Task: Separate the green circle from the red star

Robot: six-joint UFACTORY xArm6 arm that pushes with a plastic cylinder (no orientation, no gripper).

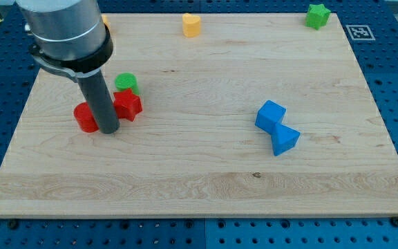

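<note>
The green circle (126, 83) sits at the view's left on the wooden board (199, 173), touching the upper edge of the red star (128, 105). My tip (109, 130) stands just left of the red star, between it and a red round block (84, 117). The rod hides part of both red blocks. The green circle lies just up and right of the rod.
A blue cube (270, 115) and a blue triangle-like block (285, 140) touch at the view's right. A yellow block (191, 24) lies at the top middle. A green star (317, 15) lies at the top right. An orange block (105, 21) peeks from behind the arm.
</note>
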